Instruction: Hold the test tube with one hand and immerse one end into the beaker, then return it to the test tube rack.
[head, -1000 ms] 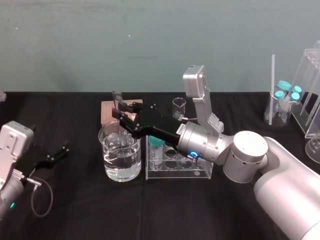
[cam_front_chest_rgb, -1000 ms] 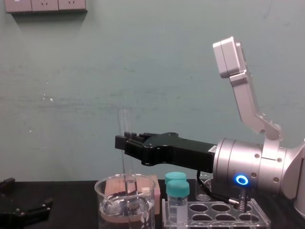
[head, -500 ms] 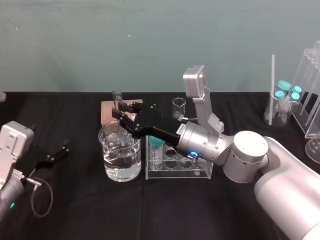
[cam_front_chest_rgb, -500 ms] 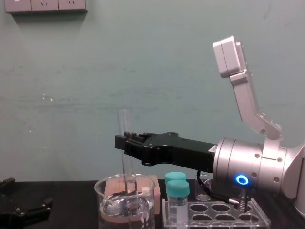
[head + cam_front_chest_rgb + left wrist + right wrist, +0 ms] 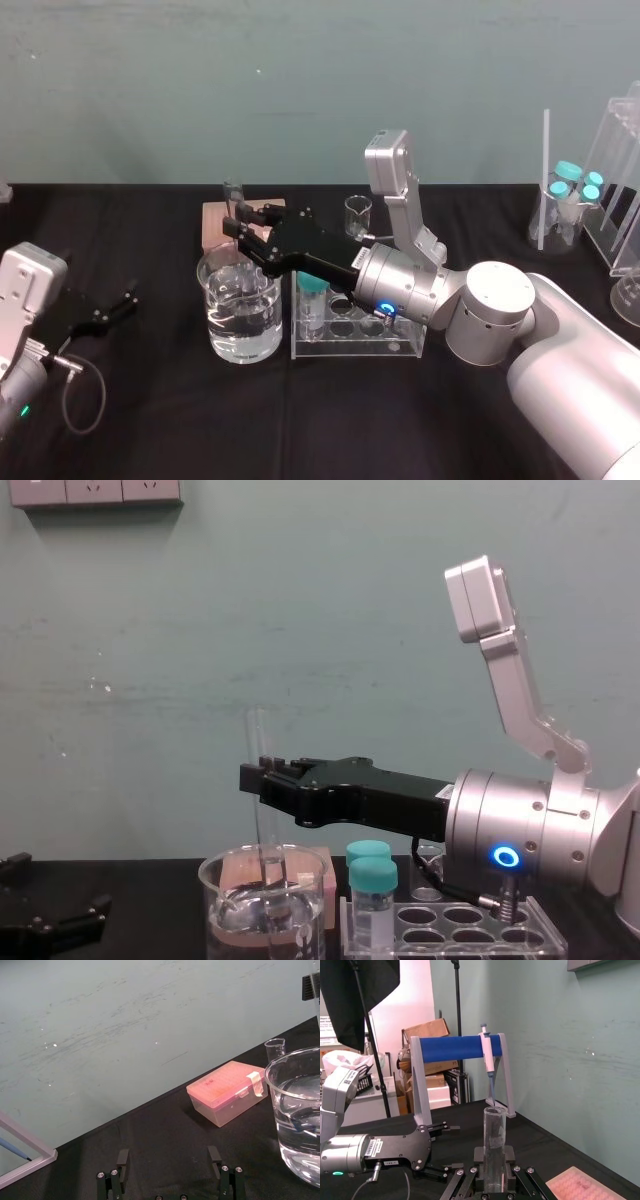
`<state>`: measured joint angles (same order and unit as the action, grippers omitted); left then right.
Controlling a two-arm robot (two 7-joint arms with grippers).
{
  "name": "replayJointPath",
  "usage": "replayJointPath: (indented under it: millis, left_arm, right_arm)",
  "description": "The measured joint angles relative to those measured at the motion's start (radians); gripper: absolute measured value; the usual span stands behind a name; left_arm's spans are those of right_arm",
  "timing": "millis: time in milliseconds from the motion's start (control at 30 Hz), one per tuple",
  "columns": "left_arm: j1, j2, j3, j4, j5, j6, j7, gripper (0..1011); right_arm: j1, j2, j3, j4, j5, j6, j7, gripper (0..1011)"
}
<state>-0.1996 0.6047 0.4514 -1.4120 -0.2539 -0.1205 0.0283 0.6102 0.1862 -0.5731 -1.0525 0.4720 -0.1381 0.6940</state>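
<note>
1. The black counter [image 5: 150,420] carries all the glassware.
2. The right arm reaches in from the right, over the test tube rack. Its tool [image 5: 240,215] hangs above the far side of the beaker, with its two black fingers closed tight on the test tube.
3. The beaker [image 5: 215,330] stands near the middle of the counter, just left of the rack. It is partly filled with clear liquid.
4. The test tube rack [image 5: 390,345] stands just beside the beaker, under the right arm's wrist.
5. A pink lidded box [image 5: 215,222] lies behind the beaker.
6. The left tool [image 5: 127,303] rests low at the counter's left edge, well apart from the beaker. Its fingers are spread wide and hold nothing.
7. The test tube [image 5: 259,810] stands upright in the right tool, gripped at its upper part. Its lower end is down inside the beaker. How deep it sits in the liquid cannot be told.
8. A teal-capped vial [image 5: 314,300] stands in the rack's left end.
9. A tiny beaker [image 5: 358,215] stands behind the rack.
</note>
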Motion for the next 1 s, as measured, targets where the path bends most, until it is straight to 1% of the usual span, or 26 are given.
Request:
replayJointPath:
  millis: [1000]
  left_arm:
    - [0.000,0.000,0.000,0.000,0.000,0.000,0.000,1000]
  right_arm:
    - [0.000,0.000,0.003,0.002,0.002,-0.001,0.002,235]
